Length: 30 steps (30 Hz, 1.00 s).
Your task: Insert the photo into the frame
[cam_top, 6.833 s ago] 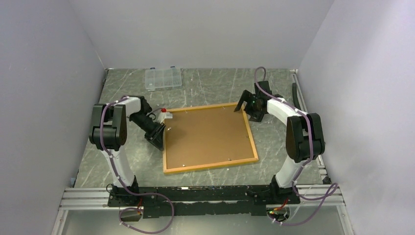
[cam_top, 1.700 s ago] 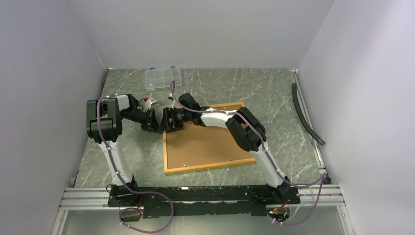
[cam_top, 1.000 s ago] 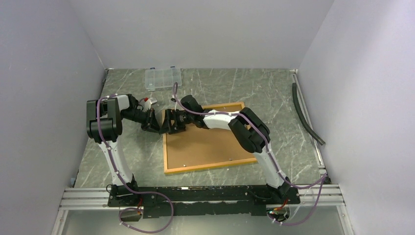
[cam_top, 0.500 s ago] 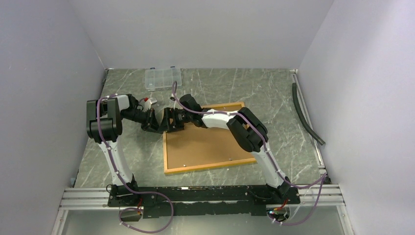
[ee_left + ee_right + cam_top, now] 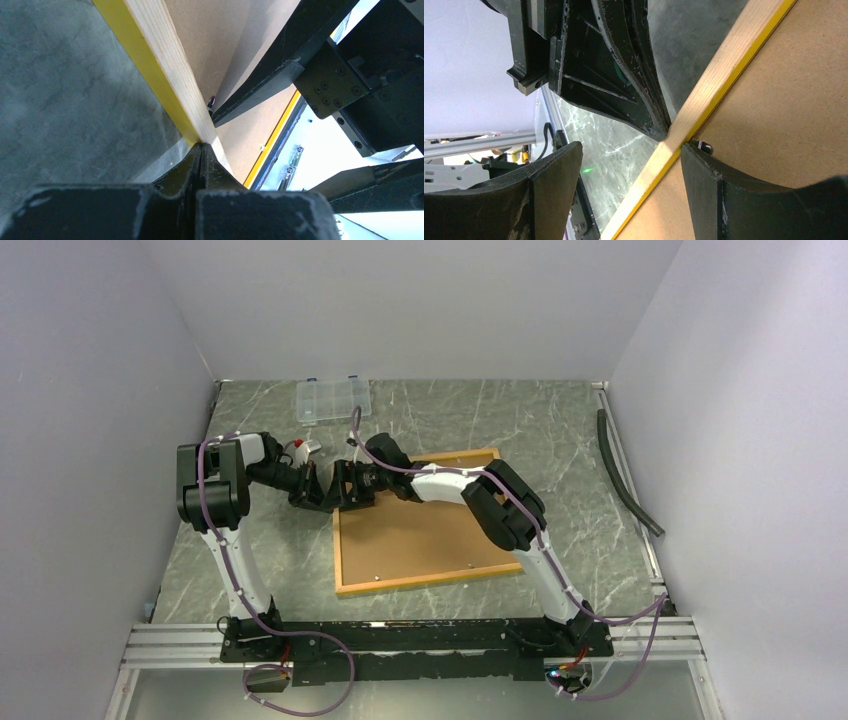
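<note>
The frame lies back side up, a brown backing board filling it. The photo is out of view. My left gripper is shut with nothing in it. Its tips press against the outer side of the frame's left rail near the far left corner. My right gripper is open and straddles the same rail. The right gripper has one finger over the backing board beside a small clip and the other outside over the table.
A clear plastic compartment box sits at the back of the table. A black hose lies along the right wall. A small red-and-white part sits on the left arm's wrist. Both arms crowd the frame's far left corner.
The right arm has swung from the frame's far right corner to its far left corner, and the left gripper has shifted up there too. Over the last second the right jaws narrowed slightly.
</note>
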Each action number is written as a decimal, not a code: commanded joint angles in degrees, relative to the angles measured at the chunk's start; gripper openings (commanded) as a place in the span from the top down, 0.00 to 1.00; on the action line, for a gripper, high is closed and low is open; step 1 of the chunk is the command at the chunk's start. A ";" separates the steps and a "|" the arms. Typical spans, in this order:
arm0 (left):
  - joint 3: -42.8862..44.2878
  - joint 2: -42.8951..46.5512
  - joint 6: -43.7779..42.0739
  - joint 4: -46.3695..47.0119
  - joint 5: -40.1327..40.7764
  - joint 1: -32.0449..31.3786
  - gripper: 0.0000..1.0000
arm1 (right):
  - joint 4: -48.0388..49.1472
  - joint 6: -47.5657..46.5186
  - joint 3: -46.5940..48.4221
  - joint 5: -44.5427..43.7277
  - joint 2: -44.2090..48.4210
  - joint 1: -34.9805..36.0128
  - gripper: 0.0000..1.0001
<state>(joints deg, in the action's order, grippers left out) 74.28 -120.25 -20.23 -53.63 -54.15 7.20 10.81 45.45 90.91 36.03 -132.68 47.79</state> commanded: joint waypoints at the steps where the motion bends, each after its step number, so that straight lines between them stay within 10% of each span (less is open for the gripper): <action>1: 0.67 1.04 -1.83 2.12 1.23 -0.40 0.97 | 0.21 -3.72 0.44 -1.46 2.94 0.20 0.24; 11: 6.22 7.59 -4.81 -5.95 1.30 2.64 0.69 | -37.09 -38.23 -8.65 -8.86 26.95 -0.44 0.14; 17: 8.45 16.06 -6.90 -12.39 2.69 4.11 0.55 | -43.67 -47.53 -23.63 -15.28 41.29 1.50 0.14; 22: 10.30 22.94 -7.50 -17.86 4.83 5.48 0.06 | -46.38 -53.06 -28.09 -21.14 43.71 5.01 0.11; 30: 9.83 35.51 -4.92 -17.10 13.24 6.48 0.05 | -44.00 -53.24 -29.69 -27.78 39.14 11.58 0.14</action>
<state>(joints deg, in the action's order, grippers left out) 83.00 -91.00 -26.13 -69.97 -46.30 13.26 -34.63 -5.76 61.95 13.69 -92.79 56.38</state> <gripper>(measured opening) 0.946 0.874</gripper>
